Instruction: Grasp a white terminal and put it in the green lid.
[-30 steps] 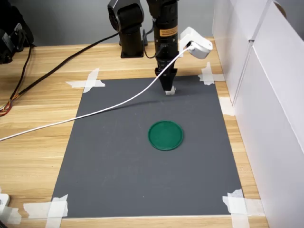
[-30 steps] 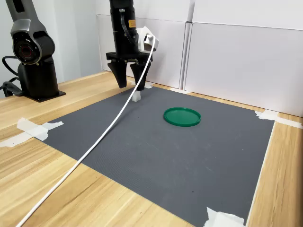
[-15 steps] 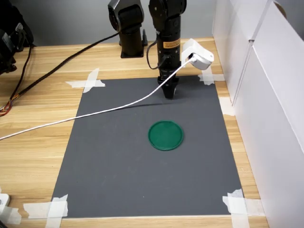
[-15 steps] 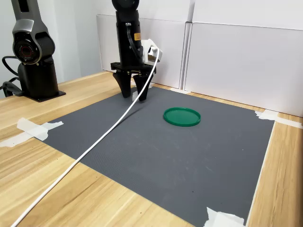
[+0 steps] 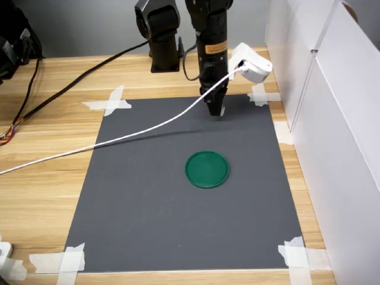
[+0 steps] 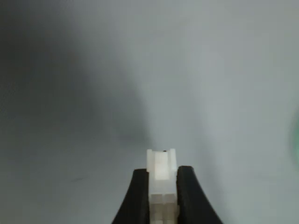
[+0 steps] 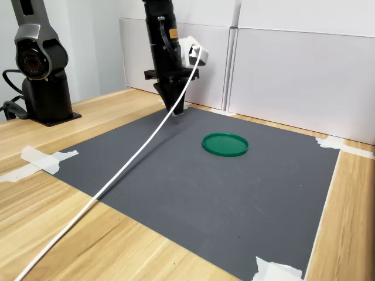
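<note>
While our black two-fingered gripper (image 6: 162, 186) points straight down over the far part of the dark grey rectangular mat (image 5: 148, 196), its two tapered fingers (image 6: 138, 198) are closed on the tiny white translucent plastic terminal (image 6: 161, 165). We see this most clearly in the wrist view, where the boxy ridged block sits pinched between both fingertips with its end sticking out past them. From the first exterior view the terminal is only a pale speck at the gripper tip (image 5: 216, 113), close above the mat, and we cannot tell whether it touches the surface. Nearer the middle of the mat lies the flat round dark-green plastic lid (image 5: 207, 169) with its low rim, well apart from the gripper and holding nothing. A thin white cable (image 7: 117, 178) trails from the white rounded camera housing (image 5: 252, 66) on our wrist across the mat and onto the light wooden table (image 5: 41, 190).
</note>
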You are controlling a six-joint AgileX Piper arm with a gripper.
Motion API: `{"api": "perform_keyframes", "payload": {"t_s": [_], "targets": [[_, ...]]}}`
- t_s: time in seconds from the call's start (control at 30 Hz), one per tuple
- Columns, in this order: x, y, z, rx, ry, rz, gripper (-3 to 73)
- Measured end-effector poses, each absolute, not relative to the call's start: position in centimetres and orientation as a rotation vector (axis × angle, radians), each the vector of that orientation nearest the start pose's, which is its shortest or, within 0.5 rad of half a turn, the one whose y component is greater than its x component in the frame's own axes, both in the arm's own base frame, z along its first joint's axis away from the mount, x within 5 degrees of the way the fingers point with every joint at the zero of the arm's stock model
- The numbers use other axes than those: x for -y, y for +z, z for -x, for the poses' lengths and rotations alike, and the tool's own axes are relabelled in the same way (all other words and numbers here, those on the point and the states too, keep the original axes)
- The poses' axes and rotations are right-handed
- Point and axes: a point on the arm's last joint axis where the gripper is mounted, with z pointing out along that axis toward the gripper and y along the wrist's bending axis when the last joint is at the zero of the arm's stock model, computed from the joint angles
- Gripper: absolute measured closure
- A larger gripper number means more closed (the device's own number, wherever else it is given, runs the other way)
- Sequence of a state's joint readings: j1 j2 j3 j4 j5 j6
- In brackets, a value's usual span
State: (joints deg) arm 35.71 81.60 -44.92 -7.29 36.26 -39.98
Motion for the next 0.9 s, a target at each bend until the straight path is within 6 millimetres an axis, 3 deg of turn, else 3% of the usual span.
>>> {"api": "perform_keyframes", "payload": {"t_s": [0.33, 0.5, 0.63, 0.9], "targets": [[-15.6, 27.8, -23.4, -2.059, -0.154, 1.674, 61.2], [-14.5, 30.2, -25.6, -2.122, -0.086, 1.497, 61.2], [-13.5, 30.2, -27.9, -2.194, -0.084, 1.44, 61.2], [-12.1, 28.0, -32.2, -2.336, -0.095, 1.382, 61.2]]}}
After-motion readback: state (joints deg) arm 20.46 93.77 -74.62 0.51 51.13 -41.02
